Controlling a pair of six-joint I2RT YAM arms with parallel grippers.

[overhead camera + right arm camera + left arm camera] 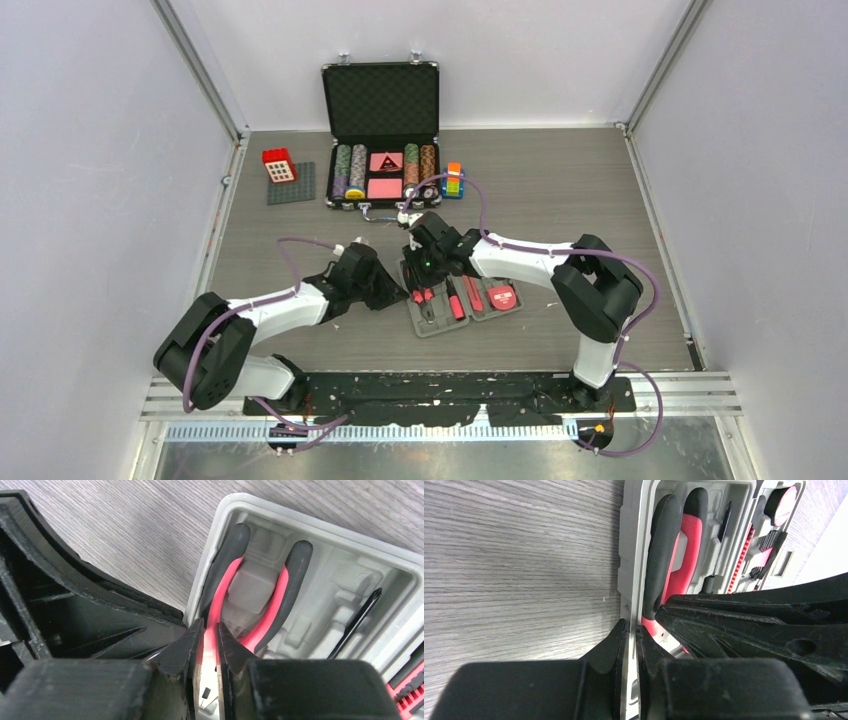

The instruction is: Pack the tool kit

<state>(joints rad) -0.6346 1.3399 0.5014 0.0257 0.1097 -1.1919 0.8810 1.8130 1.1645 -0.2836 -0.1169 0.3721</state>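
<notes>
From above: shows the tool kit (pixel 440 328) open on the table (pixel 600 200), central, nearer the near edge, with the left gripper (pixel 398 292) at its wall toward the table's left edge and the right gripper (pixel 424 272) over the pliers (pixel 428 298). Left wrist: catches the left gripper (pixel 630 630) pinching the tool kit's grey rim. Right wrist: finds the right gripper (pixel 209 630) clamped on the pliers' red handle beside the moulded block (pixel 252 587). Best bet: steady the rim, press straight down until flush.

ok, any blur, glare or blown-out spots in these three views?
Top view: evenly lit, sharp, shadows soft. Left wrist: left hand looms close and soft, pliers crisper, far right edge washes out to white. Right wrist: right hand blurred up close, pliers' red looks oversaturated, table grain sharp.
</notes>
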